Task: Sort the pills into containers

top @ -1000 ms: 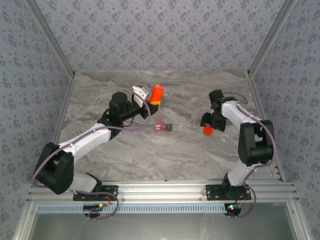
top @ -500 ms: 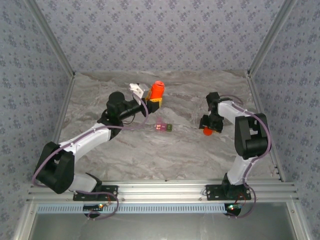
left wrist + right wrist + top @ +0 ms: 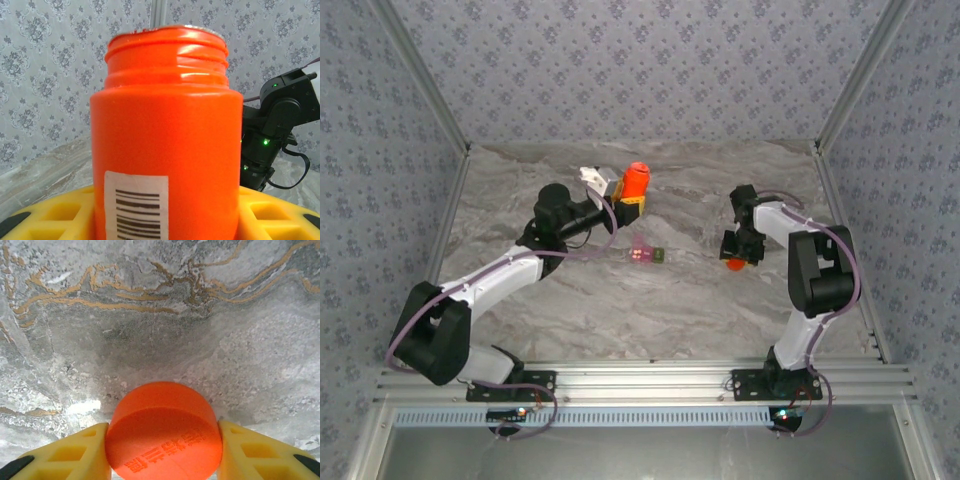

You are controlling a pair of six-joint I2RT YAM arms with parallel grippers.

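Containers (image 3: 647, 255) sit mid-table on the grey marble-pattern surface (image 3: 620, 320), which has gold veining. Left gripper (image 3: 628, 203) is just behind them, clamped on the upright orange bottle (image 3: 165, 140), threaded neck bare. Right gripper (image 3: 738, 252) is well to their right, down at the table, pinching the orange cap (image 3: 165, 432). Blue-grey damask wallpaper (image 3: 640, 70) on three sides.
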